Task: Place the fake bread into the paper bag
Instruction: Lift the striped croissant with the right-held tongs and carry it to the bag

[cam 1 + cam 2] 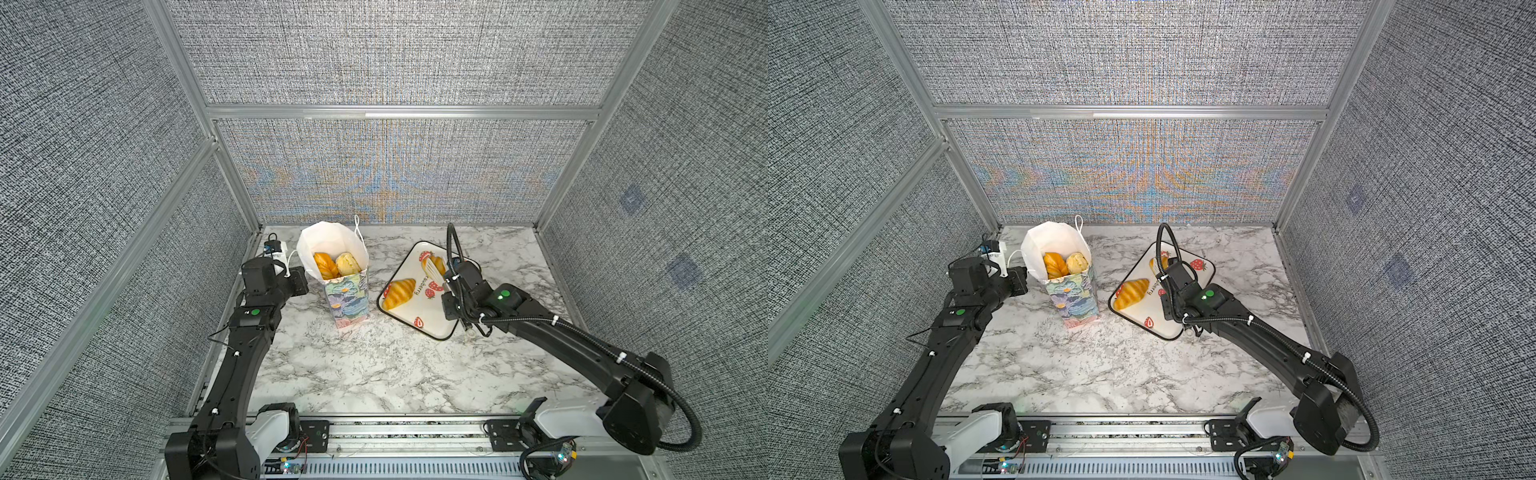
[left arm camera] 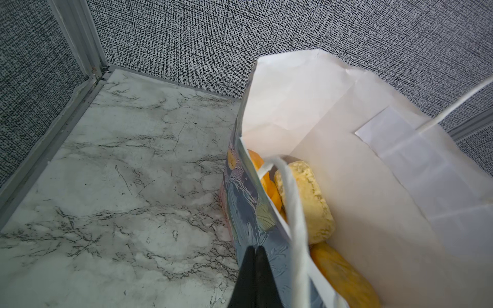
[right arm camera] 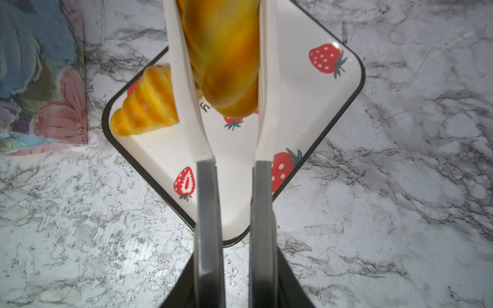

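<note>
- White slotted tongs (image 3: 184, 106), clamped in right jaws, pinch glossy golden bun (image 3: 224, 53); slick, may slip
- Left jaws shut beside floral paper bag (image 1: 347, 295); nudge could topple it

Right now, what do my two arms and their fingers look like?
The left arm and right arm are black with white base housings and a green light near the wrist. The right arm carries a ribbed black hose with white ties; the left arm a thin black wire; left fingers are black, right fingers dark grey.
</note>
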`<action>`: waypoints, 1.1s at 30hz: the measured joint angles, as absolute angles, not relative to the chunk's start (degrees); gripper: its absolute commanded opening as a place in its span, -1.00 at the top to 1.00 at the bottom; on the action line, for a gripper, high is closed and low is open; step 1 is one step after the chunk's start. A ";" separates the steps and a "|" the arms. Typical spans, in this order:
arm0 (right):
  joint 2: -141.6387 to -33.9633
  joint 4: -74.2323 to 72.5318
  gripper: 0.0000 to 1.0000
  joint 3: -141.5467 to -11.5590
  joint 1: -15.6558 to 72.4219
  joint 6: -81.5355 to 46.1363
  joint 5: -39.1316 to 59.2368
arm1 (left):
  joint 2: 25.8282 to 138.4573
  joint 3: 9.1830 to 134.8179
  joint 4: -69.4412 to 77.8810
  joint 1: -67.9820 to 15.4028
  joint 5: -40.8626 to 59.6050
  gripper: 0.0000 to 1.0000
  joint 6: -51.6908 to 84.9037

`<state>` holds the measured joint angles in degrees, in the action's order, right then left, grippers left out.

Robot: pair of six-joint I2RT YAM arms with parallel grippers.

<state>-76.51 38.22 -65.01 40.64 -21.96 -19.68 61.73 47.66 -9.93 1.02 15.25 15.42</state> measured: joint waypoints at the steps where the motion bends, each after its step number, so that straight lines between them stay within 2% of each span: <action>1: -76.12 37.85 0.36 -65.04 40.82 -21.98 -20.18 | 61.76 47.66 -9.93 1.06 15.27 1.00 15.42; 23: -71.66 22.94 0.36 -65.54 50.78 -19.42 -27.07 | 61.91 47.64 -9.91 1.43 15.64 1.00 15.42; 33: -73.69 17.58 0.36 -69.21 55.94 -15.68 -28.40 | 61.39 47.44 -9.87 1.50 15.64 1.00 15.42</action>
